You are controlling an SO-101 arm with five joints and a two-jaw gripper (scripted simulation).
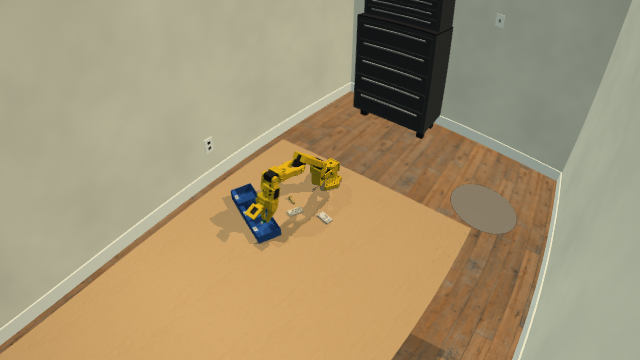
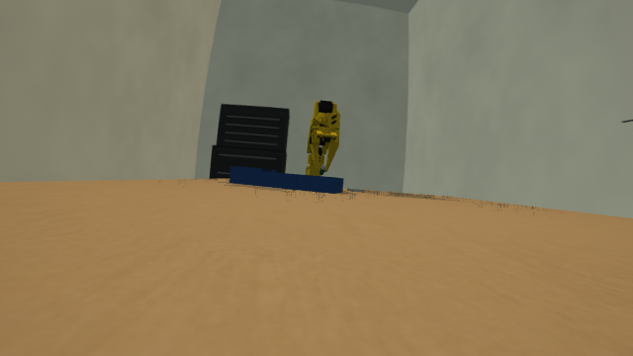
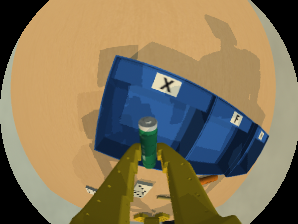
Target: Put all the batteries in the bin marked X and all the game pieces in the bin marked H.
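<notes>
My end effector [image 3: 149, 154] pinches a green cylindrical battery with a silver top [image 3: 149, 145], over the blue plastic bin marked X [image 3: 106, 107]. Blue bin marked F [image 3: 207, 145] adjoins it; smaller-looking third blue compartment [image 3: 254, 150] past that, label too small to read. Near the bins on the tan counter [image 3: 60, 65]: white black-dotted domino [image 3: 143, 189], orange object [image 3: 208, 180], partly hidden.

The yellow arm [image 1: 282, 172] [image 2: 323, 121] is viewed from high above, slantwise, and from far off at table [image 1: 210, 295] [image 2: 316, 267] level; the bins [image 1: 270, 233] [image 2: 312, 183] [image 3: 200, 97], shared by all views, are faced closely from the tool [image 3: 150, 155], the far end perhaps poorly resolved.
</notes>
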